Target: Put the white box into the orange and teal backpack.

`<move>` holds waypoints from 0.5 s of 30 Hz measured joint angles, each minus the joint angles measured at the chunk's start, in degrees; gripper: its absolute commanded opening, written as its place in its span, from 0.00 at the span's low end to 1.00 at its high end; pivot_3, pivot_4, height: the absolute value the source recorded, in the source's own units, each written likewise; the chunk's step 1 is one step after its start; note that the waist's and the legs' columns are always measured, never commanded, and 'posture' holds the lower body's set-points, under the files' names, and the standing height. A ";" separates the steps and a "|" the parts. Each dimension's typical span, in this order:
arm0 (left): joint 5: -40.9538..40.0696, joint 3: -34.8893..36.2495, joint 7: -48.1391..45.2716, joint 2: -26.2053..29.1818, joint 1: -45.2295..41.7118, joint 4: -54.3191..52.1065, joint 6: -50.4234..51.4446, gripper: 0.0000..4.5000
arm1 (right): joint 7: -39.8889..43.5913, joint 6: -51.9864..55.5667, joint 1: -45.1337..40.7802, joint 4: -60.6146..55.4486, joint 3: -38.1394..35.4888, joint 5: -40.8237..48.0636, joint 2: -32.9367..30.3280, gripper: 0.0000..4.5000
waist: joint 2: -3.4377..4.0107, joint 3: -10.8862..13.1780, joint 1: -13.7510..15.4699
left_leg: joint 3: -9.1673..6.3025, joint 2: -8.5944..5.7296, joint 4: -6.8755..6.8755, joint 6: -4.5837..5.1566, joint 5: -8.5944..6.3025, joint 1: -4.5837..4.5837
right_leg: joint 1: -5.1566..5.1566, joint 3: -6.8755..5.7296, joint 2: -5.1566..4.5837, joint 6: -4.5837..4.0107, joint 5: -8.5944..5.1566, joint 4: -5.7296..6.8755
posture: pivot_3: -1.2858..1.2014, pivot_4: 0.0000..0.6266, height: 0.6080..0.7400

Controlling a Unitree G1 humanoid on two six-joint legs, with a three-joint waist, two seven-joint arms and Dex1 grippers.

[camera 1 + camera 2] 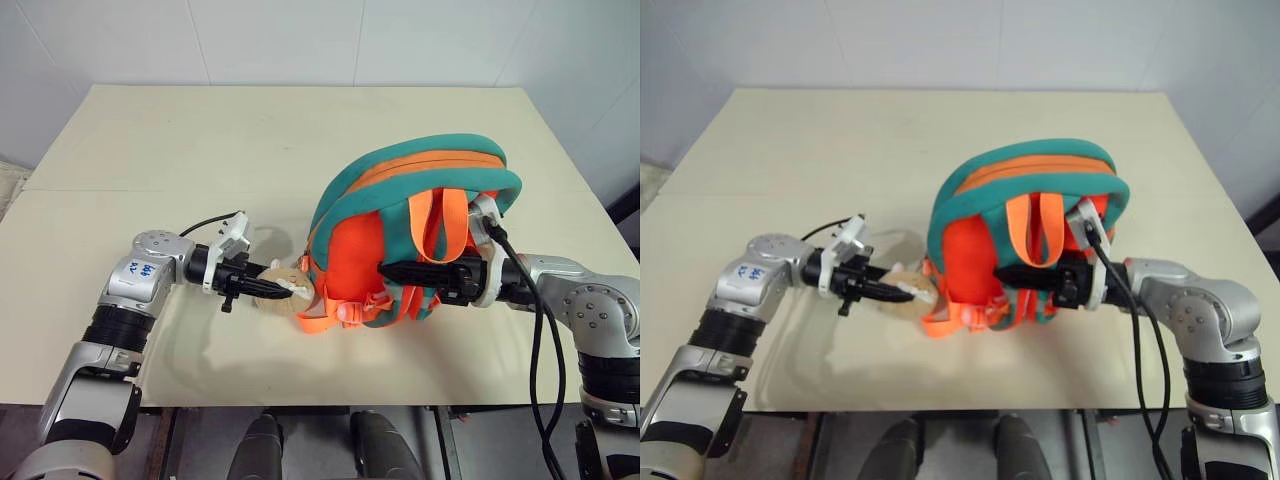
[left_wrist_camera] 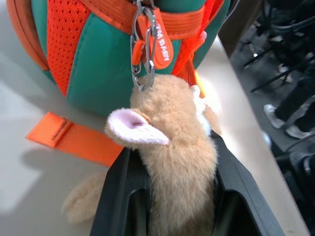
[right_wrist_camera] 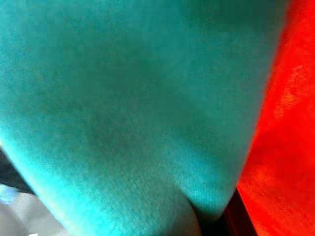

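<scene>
**Backpack.** The orange and teal backpack [image 1: 410, 235] stands upright near the front edge of the table [image 1: 200, 140], strap side toward you, teal rim arching over the top. Judged: it stands only because both your arms pin it from either side; a soft bag like this would likely slump if either let go.

**Left gripper.** Your left gripper [image 1: 262, 287] points right, toward the bag's lower left corner, and its jaws are clamped on the plush animal charm [image 2: 170, 147]. The left wrist view shows tan fur packed between the two black fingers [image 2: 118, 196], with the charm hanging from a metal clip [image 2: 140, 49] on the bag's side. Judged: the charm serves as a handle, tethering that side of the bag.

**Right gripper.** Your right gripper [image 1: 395, 270] points left across the back panel, beneath the hanging orange straps [image 1: 440, 220]. Its fingers are closed; the right wrist view shows teal fabric pressed close against the camera, so the jaws appear to pinch the bag's cloth, most likely the teal edge.

**White box.** No white box lies on the table around the bag. You cannot tell whether it already sits inside; the bag's opening is not visible.

**Loose strap.** One orange strap end [image 2: 69, 137] lies flat on the table beside the bag.
</scene>
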 measured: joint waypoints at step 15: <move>-4.97 10.49 7.00 0.55 3.69 -13.36 -1.18 1.00 | -4.18 -14.50 7.78 -9.40 -4.29 -8.23 -1.50 0.90 | 0.00 0.00 0.38 | 0.00 -0.02 -0.08 -0.01 0.02 -0.04 | -0.02 0.00 -0.03 -0.01 0.01 -0.10 | 0.52 0.24 1.00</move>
